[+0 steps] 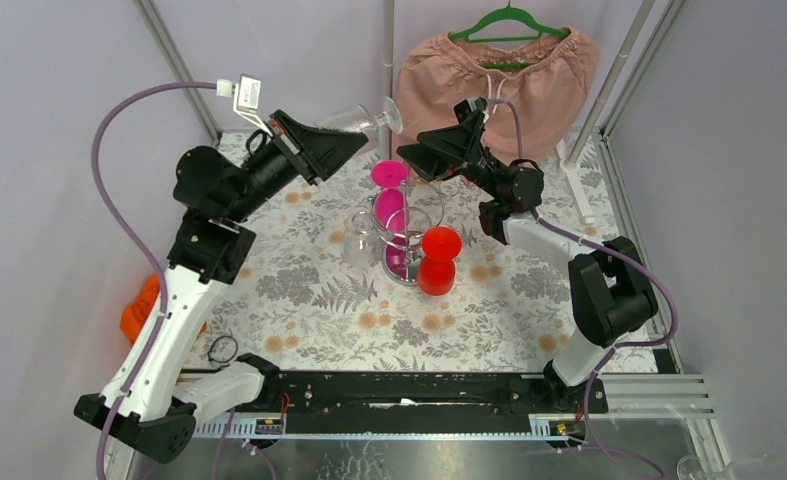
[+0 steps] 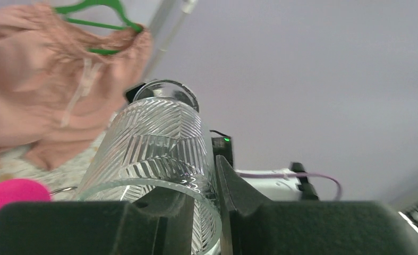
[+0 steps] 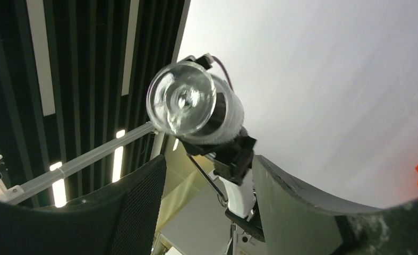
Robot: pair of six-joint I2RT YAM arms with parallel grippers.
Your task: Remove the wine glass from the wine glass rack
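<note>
A clear cut-pattern wine glass (image 1: 354, 120) lies sideways in the air above the back of the table, its foot (image 1: 391, 113) pointing right. My left gripper (image 1: 341, 138) is shut on the wall of its bowl at the rim, one finger inside and one outside (image 2: 206, 183); the bowl (image 2: 153, 143) fills the left wrist view. My right gripper (image 1: 416, 150) is open just right of the foot, clear of it. The right wrist view shows the round foot (image 3: 181, 103) beyond the open fingers (image 3: 209, 170). The chrome wine glass rack (image 1: 401, 235) stands mid-table below.
On the rack hang pink glasses (image 1: 389, 175), and a red glass (image 1: 439, 258) stands beside it. A pink garment on a green hanger (image 1: 499, 70) hangs at the back by a white pole (image 1: 389, 50). An orange object (image 1: 141, 310) lies at the table's left edge.
</note>
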